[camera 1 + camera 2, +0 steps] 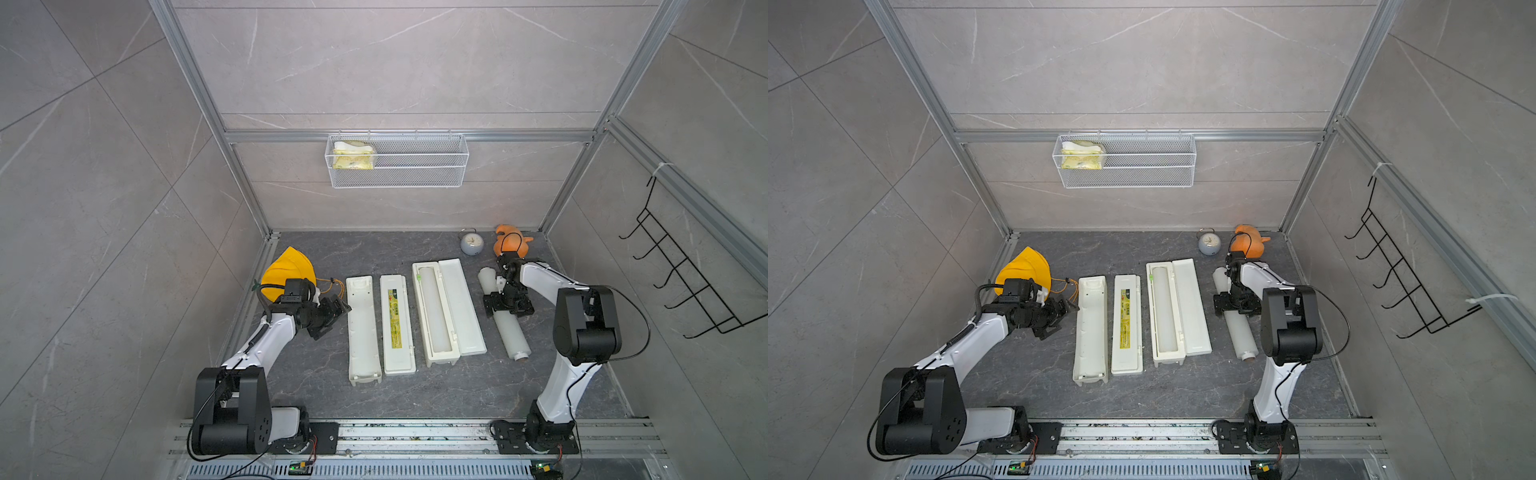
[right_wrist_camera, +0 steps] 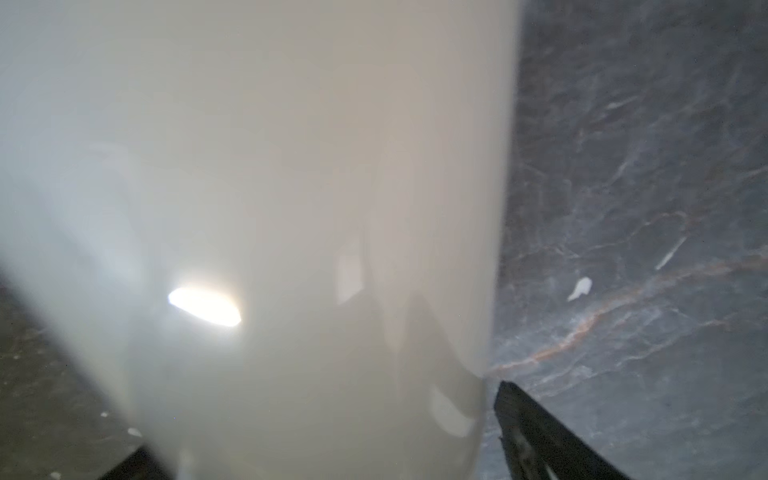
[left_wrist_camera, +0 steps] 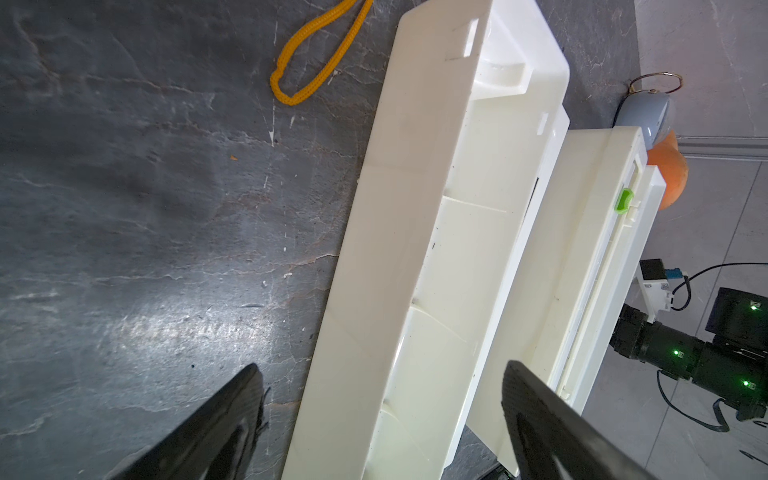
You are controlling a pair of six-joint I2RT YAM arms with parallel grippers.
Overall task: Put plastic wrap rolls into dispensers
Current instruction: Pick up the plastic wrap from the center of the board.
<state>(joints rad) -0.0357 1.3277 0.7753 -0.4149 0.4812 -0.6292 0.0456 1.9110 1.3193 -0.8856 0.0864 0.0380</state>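
Both top views: high, front, looking down, sharing the whole table (image 1: 374, 257). Left wrist cam close over a dispenser (image 3: 415, 249); right wrist cam very near a roll (image 2: 291, 166), blurred.

Two dispensers lie open on the table (image 1: 374, 399): a left one (image 1: 364, 332) and a right one (image 1: 461, 307). There are two plastic wrap rolls: one (image 1: 511, 332) on the table right of the dispensers, and one (image 1: 435, 311) that seems to lie in the right dispenser's trough. One yellow hard hat (image 1: 286, 268) sits far left. One small clock (image 1: 471, 244) and one orange toy (image 1: 505, 232) sit far right. One wire basket (image 1: 415, 174) with one packet (image 1: 353, 157) hangs on the far wall, and one black hook rack (image 1: 685, 262) on the right wall.
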